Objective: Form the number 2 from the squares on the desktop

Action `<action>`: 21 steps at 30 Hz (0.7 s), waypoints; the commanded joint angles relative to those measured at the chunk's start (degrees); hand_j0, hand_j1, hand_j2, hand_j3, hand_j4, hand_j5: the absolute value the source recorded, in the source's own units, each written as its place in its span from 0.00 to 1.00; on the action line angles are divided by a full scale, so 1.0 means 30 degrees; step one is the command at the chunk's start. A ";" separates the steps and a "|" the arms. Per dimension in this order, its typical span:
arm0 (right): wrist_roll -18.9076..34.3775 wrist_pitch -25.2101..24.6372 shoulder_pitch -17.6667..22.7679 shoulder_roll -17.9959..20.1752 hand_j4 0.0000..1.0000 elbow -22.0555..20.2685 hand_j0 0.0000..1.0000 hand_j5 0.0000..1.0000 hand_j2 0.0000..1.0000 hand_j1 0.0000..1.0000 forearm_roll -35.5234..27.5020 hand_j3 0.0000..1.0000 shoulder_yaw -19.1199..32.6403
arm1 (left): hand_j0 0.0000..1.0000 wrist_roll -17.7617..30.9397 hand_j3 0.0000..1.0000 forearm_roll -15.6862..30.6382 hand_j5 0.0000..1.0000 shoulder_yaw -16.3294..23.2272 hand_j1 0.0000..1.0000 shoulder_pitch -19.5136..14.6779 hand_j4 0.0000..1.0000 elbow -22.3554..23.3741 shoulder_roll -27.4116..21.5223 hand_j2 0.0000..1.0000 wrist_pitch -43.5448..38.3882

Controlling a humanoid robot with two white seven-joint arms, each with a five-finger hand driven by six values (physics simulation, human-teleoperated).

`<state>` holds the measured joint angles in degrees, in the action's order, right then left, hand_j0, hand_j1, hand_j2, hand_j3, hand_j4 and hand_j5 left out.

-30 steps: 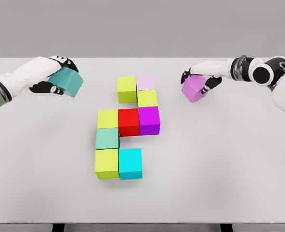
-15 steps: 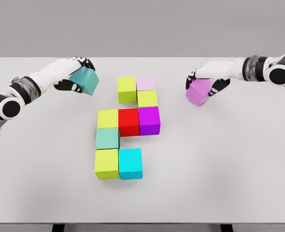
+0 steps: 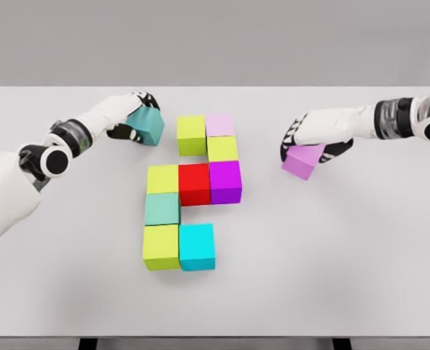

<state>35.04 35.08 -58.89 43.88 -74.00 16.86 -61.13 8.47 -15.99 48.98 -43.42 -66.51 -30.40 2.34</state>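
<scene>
While both arms reach over a white desktop (image 3: 361,277), each hand carries one cube toward a half-built figure in the middle.

Farthest left, the left hand (image 3: 131,117) has its fingers curled around a teal cube (image 3: 148,125), thumb below and fingers over the top. It holds the cube tilted, and whether it touches the surface cannot be told. Just to the right of this hand sits a yellow-green cube (image 3: 192,135), the left end of the figure's top row; judging by that, the teal cube looks meant to lengthen that row leftward.

Further right of that hand comes the figure itself. A pale pink cube (image 3: 220,124) touches the yellow-green one, with a second yellow-green cube (image 3: 222,149) below it. The middle row reads yellow-green (image 3: 162,179), red (image 3: 194,184), magenta (image 3: 225,182). Below its left end sit a muted green cube (image 3: 162,208), then another yellow-green cube (image 3: 161,247) beside a cyan cube (image 3: 197,247). All of them touch their neighbours, which keeps the shape readable as a digit. The bottom row looks short on its right side.

Well to the right of the figure, the right hand (image 3: 313,138) is closed from above on a light purple cube (image 3: 302,161), which hangs tilted beneath the palm. It probably belongs at the bottom row's open end.

No writing, labels or brand marks appear on anything.
</scene>
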 commanded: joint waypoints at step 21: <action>-0.0013 -0.0027 0.0000 0.2777 0.59 -0.4981 0.59 0.59 0.59 0.59 -0.2602 0.59 -0.1567 | 0.35 0.0400 0.35 0.0524 0.35 0.0196 0.35 0.0059 0.35 -0.0387 0.0143 0.35 -0.0107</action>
<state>35.03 35.14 -58.89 52.02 -88.76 10.14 -65.37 9.75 -14.75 49.57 -43.24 -67.63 -29.95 2.02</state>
